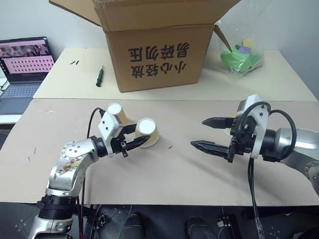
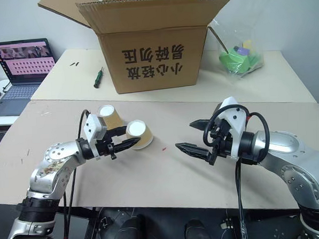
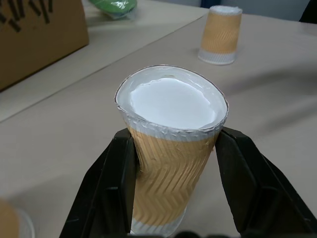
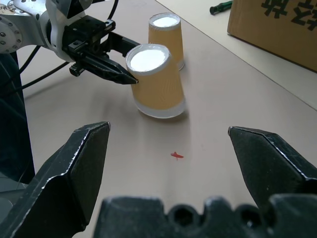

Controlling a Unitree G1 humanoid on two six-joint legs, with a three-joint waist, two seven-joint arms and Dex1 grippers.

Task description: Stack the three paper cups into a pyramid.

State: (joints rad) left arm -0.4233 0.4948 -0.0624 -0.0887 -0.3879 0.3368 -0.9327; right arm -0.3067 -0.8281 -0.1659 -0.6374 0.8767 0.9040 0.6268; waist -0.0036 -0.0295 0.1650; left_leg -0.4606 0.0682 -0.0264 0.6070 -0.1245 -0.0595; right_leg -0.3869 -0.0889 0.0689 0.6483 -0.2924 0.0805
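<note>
Tan-orange paper cups are your task pieces, and the head views show two of them side by side on the beige table (image 1: 167,172) in front of you. Your left gripper (image 1: 141,141) is clamped on the nearer cup (image 1: 148,132), which stands upside down, white base upward, tilted a little. The second cup (image 1: 117,113) stands just behind the left gripper, also inverted. That pairing looks like the start of the bottom row of the pyramid. Your right gripper (image 1: 214,134) hovers well apart from both cups, fingers spread wide and holding nothing, probably waiting its turn. Behind the cups sit a cardboard box (image 1: 155,45), a green screwdriver (image 1: 99,76) and a laptop (image 1: 22,73).

From the left wrist view, you see what the head views cannot: the black fingers (image 3: 111,188) press the held cup (image 3: 171,148) on both sides, slightly squashing its wall. A third cup (image 3: 221,34) stands upright on its rim farther off, near the right arm's side.

From the right wrist view, you see the open fingers (image 4: 74,168) framing the scene, the left gripper (image 4: 124,74) pinching the tilted cup (image 4: 156,82), and the second cup (image 4: 166,37) close behind it without clearly touching. A small red speck (image 4: 176,155) marks the table.
</note>
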